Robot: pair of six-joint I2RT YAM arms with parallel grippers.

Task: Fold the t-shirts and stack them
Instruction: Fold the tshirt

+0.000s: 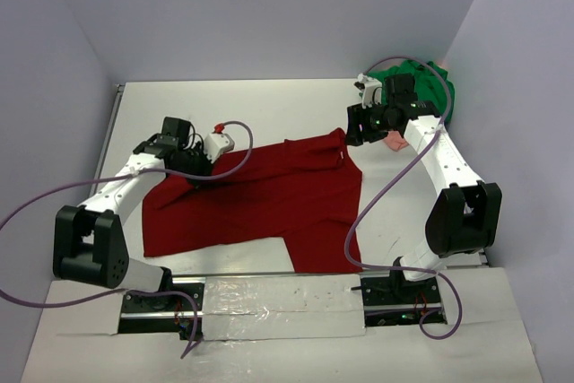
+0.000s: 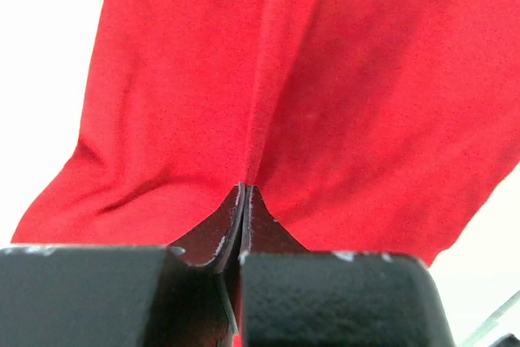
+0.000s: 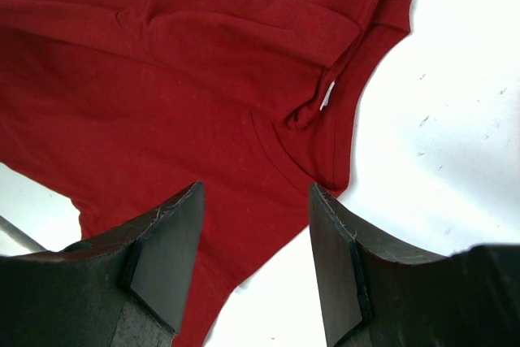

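Cloth at the left edge of the dark red t-shirt (image 1: 260, 195) is pinched by the left gripper (image 2: 244, 191); the right gripper (image 3: 256, 191) is held wide above its collar (image 3: 321, 132), which should be gripped before the 2 sides are lifted evenly.

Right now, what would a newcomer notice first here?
The dark red t-shirt spread across the middle of the table dominates. The left claw is pinched shut on the cloth at the shirt's left side, while the right claw hangs open above the collar. A bright green t-shirt sits bunched in the far right corner.
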